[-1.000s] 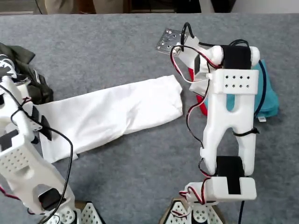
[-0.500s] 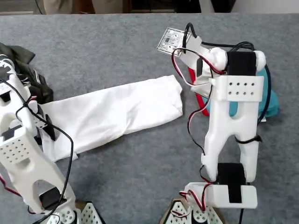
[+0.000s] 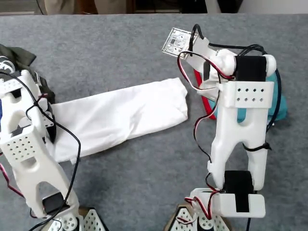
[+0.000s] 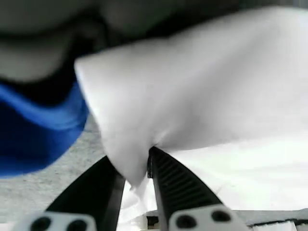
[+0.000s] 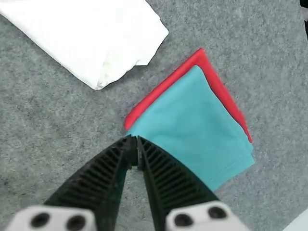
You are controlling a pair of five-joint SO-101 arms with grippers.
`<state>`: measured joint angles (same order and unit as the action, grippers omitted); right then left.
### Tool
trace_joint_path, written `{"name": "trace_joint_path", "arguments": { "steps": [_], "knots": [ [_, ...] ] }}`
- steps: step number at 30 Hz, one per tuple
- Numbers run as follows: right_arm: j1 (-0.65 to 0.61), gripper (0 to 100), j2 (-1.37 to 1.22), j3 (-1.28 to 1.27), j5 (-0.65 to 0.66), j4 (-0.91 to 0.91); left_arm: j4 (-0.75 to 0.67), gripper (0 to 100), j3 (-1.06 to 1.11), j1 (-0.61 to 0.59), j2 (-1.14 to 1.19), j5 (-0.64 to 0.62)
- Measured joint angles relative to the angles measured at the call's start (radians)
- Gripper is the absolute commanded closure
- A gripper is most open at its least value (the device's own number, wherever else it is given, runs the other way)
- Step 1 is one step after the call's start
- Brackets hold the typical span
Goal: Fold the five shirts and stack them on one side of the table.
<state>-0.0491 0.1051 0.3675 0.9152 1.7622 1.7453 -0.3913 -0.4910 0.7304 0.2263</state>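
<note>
Your left end effector is clenched on a bunched edge of the white shirt, which spreads away from it across the table. A blurred blue cloth sits just beside it. The pale print on the dark garment nearby is cut off and unreadable. Your right end effector is closed on nothing. Just past its tips lies the folded teal shirt atop a red shirt, and from above the arm hides most of both.
</note>
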Motion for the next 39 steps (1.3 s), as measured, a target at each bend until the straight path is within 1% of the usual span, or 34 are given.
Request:
{"name": "trace_joint_path", "arguments": {
  "steps": [3,8,13,15,17,21,27,31,33,39],
  "knots": [
    [0.000,99.3,0.000,0.000,-0.071,-0.061,0.002,98,0.003,0.040,-0.109,0.002],
    [0.000,99.3,0.000,0.000,-0.221,-0.250,0.002,98,0.112,0.147,-0.379,0.003],
    [0.000,99.3,0.000,0.000,-0.367,-0.457,0.002,98,0.204,0.313,-0.647,-0.002],
    [0.000,99.3,0.000,0.000,-0.407,-0.528,0.003,98,0.210,0.390,-0.712,-0.003],
    [0.000,99.3,0.000,0.000,-0.431,-0.575,0.003,98,0.212,0.471,-0.741,-0.032],
    [0.011,99.3,0.000,0.000,-0.443,-0.620,0.002,98,0.209,0.617,-0.747,-0.141],
    [0.129,99.2,0.000,0.000,-0.439,-0.637,-0.075,98,0.115,0.753,-0.692,-0.284],
    [0.206,99.3,0.000,0.000,-0.301,-0.635,-0.138,98,0.025,0.822,-0.578,-0.387],
    [0.252,99.3,0.000,0.000,-0.264,-0.635,-0.155,98,-0.028,0.864,-0.509,-0.411],
    [0.330,99.3,-0.011,0.032,-0.247,-0.635,-0.178,98,-0.245,0.982,-0.299,-0.420]
  ]
}}
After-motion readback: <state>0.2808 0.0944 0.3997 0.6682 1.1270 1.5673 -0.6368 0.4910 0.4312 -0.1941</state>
